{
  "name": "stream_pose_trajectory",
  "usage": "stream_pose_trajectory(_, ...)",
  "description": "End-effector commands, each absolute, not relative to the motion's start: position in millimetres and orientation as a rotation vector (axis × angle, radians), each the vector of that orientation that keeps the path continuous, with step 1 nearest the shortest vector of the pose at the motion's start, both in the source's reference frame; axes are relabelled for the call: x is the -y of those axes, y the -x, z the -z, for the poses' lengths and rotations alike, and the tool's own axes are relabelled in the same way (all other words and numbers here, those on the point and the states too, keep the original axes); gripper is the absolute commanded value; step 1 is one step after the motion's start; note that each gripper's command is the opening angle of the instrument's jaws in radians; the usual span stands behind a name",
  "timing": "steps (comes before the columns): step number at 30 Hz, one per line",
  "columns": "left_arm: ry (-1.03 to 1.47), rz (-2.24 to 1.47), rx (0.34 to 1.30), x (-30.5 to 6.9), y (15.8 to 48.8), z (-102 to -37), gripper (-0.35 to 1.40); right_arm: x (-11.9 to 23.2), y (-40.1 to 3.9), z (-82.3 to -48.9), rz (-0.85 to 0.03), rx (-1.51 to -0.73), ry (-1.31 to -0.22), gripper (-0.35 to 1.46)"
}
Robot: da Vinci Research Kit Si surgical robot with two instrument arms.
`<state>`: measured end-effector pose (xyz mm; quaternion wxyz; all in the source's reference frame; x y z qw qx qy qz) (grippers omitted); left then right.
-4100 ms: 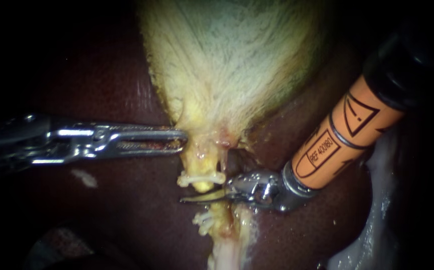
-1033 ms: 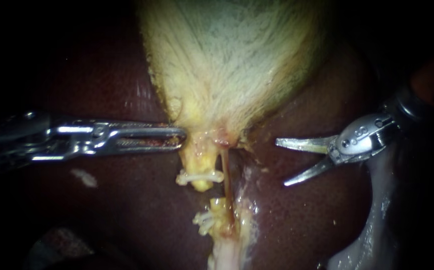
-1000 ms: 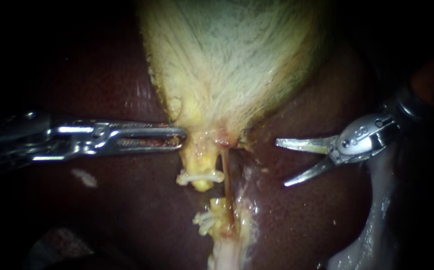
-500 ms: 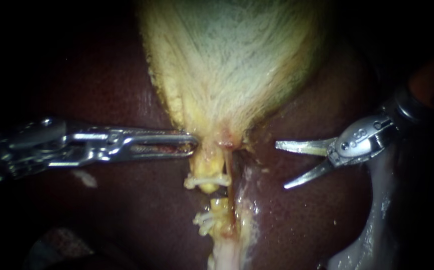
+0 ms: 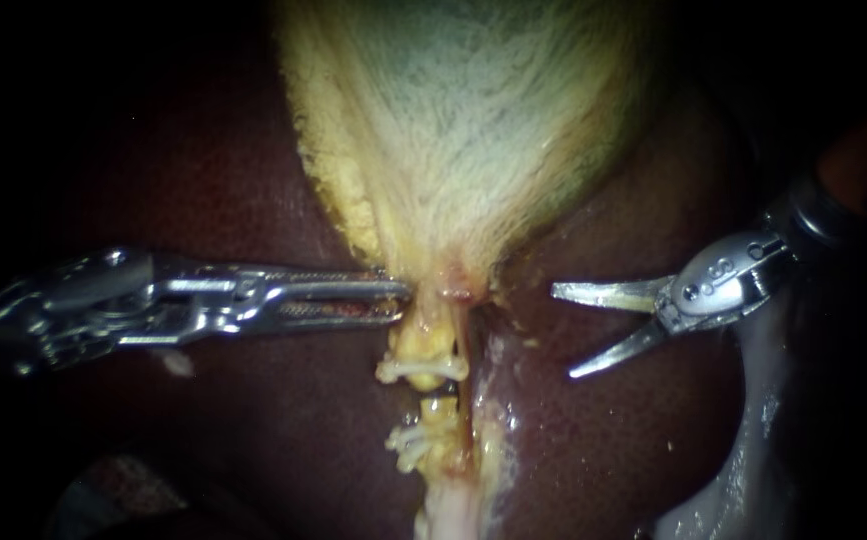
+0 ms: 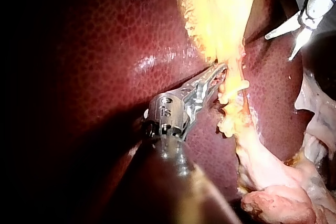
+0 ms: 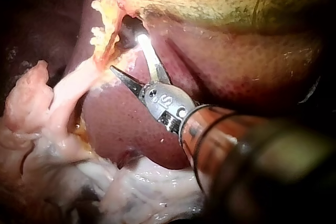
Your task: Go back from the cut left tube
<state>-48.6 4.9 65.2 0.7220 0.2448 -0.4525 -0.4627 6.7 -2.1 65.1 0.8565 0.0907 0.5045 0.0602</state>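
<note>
Endoscope view puts the right instrument (image 5: 562, 332) over bare liver (image 5: 593, 440), its jaws spread wide with nothing between them, well apart from the left tube (image 5: 423, 345). That tube is cut through. Its upper stump hangs from the gallbladder (image 5: 463, 130) neck with a clip (image 5: 418, 371) across its end. The lower stump (image 5: 441, 412) lies just beneath with clips of its own, and a small gap separates the two. A thin strand (image 5: 461, 395) runs uncut along the side of the stumps nearer the right instrument. The left instrument (image 5: 403, 298) has its jaws closed on the gallbladder neck just above the upper clip, holding it. The retreat looks well along to me. What is left, I judge, is to draw the right instrument out along its own shaft line, up and to the right, toward the dark where its shaft comes in. It should not swing its open points across the strand or drag them on the liver. Bringing the jaws together first would be safer. In the right wrist view one point aims at the dark cleft under the gallbladder and the other toward the tube, with neither touching. The left instrument's hold ought to be steady so the clipped stumps are not tugged. Left wrist view agrees: the right instrument's spread jaws stand clear beyond the gallbladder neck, apart from the tube.
</note>
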Motion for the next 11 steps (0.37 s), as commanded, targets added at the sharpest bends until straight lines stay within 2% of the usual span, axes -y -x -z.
stream_pose_trajectory(1,-0.540,1.021,1.000,-4.9,48.6,-65.2,-0.35,2.1,-6.6,-65.1,-0.127,-1.060,-0.191,1.43)
stream_pose_trajectory(11,-0.541,1.021,1.000,-4.9,48.6,-65.2,-0.35,2.1,-6.5,-65.1,-0.126,-1.060,-0.191,1.43)
